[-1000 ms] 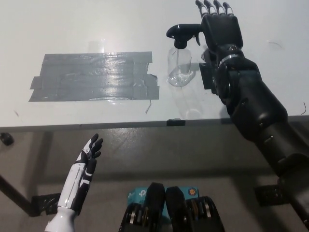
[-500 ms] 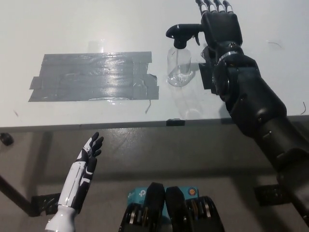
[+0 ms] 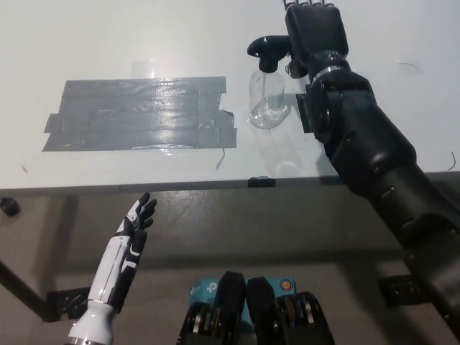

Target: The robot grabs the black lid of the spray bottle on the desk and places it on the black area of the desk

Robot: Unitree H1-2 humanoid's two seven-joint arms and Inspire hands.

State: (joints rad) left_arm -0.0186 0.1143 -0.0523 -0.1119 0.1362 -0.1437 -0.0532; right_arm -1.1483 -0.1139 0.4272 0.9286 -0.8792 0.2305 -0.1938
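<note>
A clear spray bottle (image 3: 267, 100) stands upright on the white desk (image 3: 144, 36), topped by its black trigger lid (image 3: 265, 50). My black right hand (image 3: 313, 32) is open, fingers straight and pointing away, right beside the lid on its right and overlapping its trigger end; its fingertips run off the top edge. I cannot tell whether it touches the lid. The dark taped area (image 3: 140, 115) lies flat on the desk to the left of the bottle. My white left hand (image 3: 133, 230) rests open below the desk's front edge at lower left.
The desk's front edge (image 3: 180, 185) runs across the middle of the picture, with a small black clip (image 3: 261, 181) on it. A black block (image 3: 309, 111) sits by my right wrist, right of the bottle. Floor shows below the edge.
My right hand has shifted left and farther away, overlapping the lid's trigger end. The bottle has not moved. The left hand stays about where it was.
</note>
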